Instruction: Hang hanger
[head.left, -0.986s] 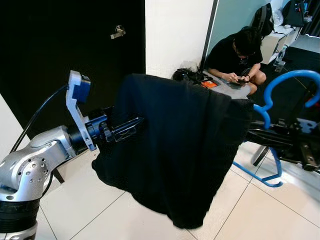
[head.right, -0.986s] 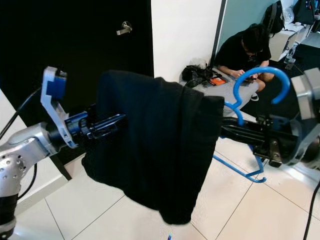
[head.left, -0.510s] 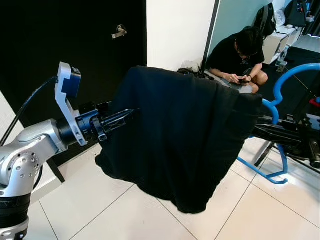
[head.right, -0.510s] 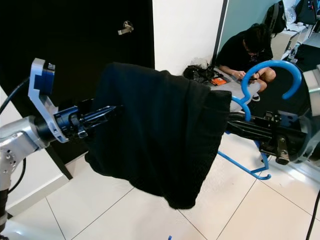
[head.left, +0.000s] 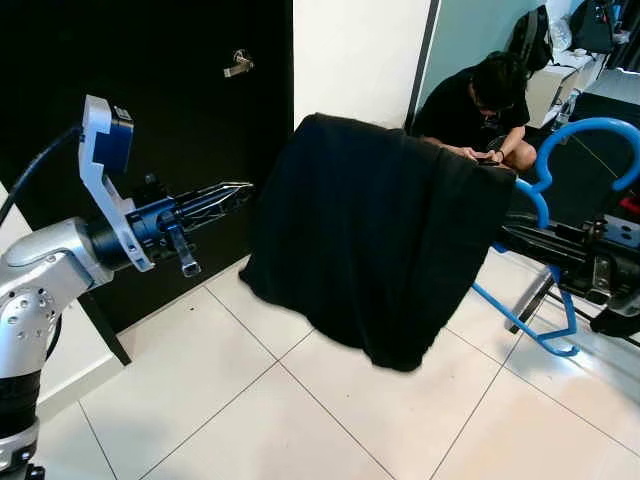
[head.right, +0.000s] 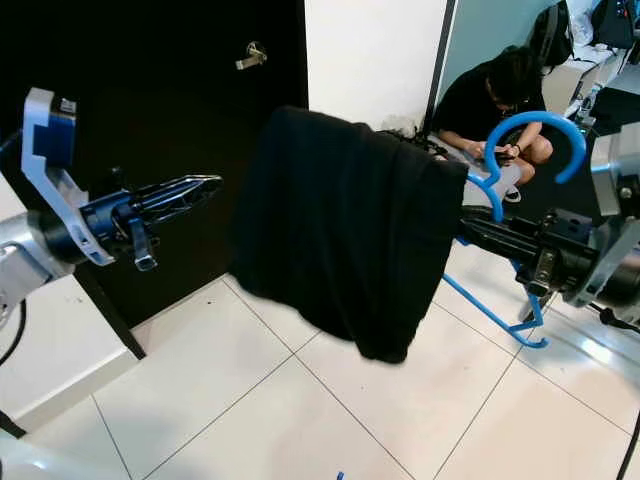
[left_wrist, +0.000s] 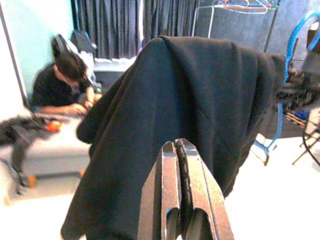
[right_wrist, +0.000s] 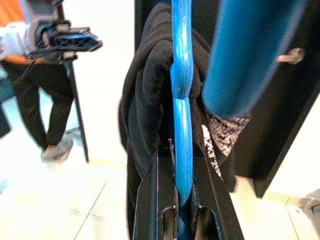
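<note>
A blue plastic hanger (head.left: 585, 127) carries a black garment (head.left: 380, 240) draped over it. My right gripper (head.right: 475, 228) is shut on the hanger just below its hook, and the right wrist view shows the blue plastic (right_wrist: 181, 100) clamped between the black fingers (right_wrist: 150, 190). The hook curves up above that arm. My left gripper (head.left: 240, 187) is held out level to the left of the garment, clear of it, shut on nothing. In the left wrist view its closed fingertips (left_wrist: 170, 160) point at the garment (left_wrist: 200, 90).
A black door (head.left: 150, 100) with a metal handle (head.left: 237, 65) stands behind my left arm. A person (head.left: 470, 110) sits on the floor beyond the garment. A rail with hangers (left_wrist: 235, 6) stands far off by dark curtains. White tile floor (head.left: 300, 420) lies below.
My left gripper has drawn back to the left, away from the garment's edge. The garment now hangs from the hanger in the right gripper alone and sits further right.
</note>
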